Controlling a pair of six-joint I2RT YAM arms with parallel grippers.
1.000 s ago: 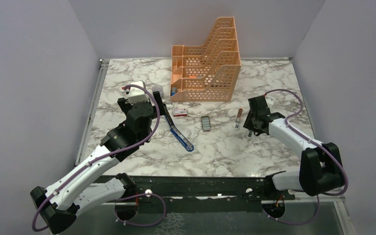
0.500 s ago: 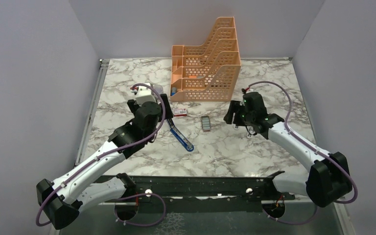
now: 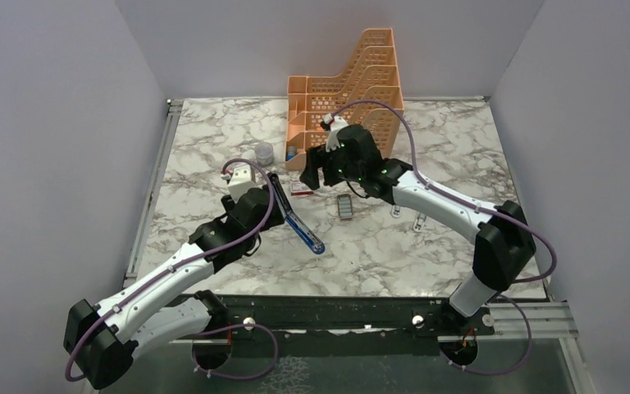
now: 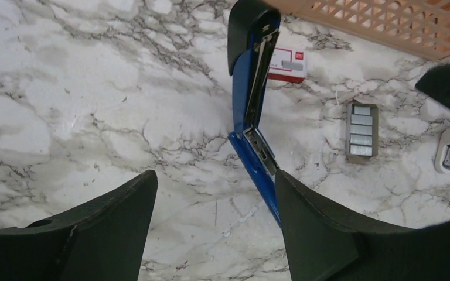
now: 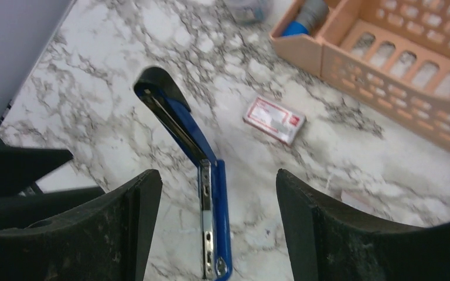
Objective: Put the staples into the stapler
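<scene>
The blue stapler [image 3: 302, 227] lies opened out on the marble table, its black-capped arm pointing toward the back. It also shows in the left wrist view [image 4: 249, 93] and the right wrist view [image 5: 214, 199]. The dark-grey staples tray [image 3: 344, 207] lies to its right and shows in the left wrist view [image 4: 362, 130]. The red-and-white box [image 3: 300, 189] lies near the black cap [image 5: 274, 119]. My left gripper [image 4: 215, 175] is open and empty beside the stapler's hinge. My right gripper [image 5: 218, 172] is open and empty above the stapler.
An orange desk organiser [image 3: 353, 98] stands at the back just behind my right gripper [image 3: 316, 174]. A small clear cup [image 3: 264, 152] stands to its left. Small white pieces [image 3: 396, 211] lie right of the tray. The table's left edge [image 3: 160, 164] is close to the left arm.
My right arm has swung far left, from the table's right side to above the box and stapler. My left gripper has shifted nearer and rightward toward the stapler. The stapler and tray have not moved.
</scene>
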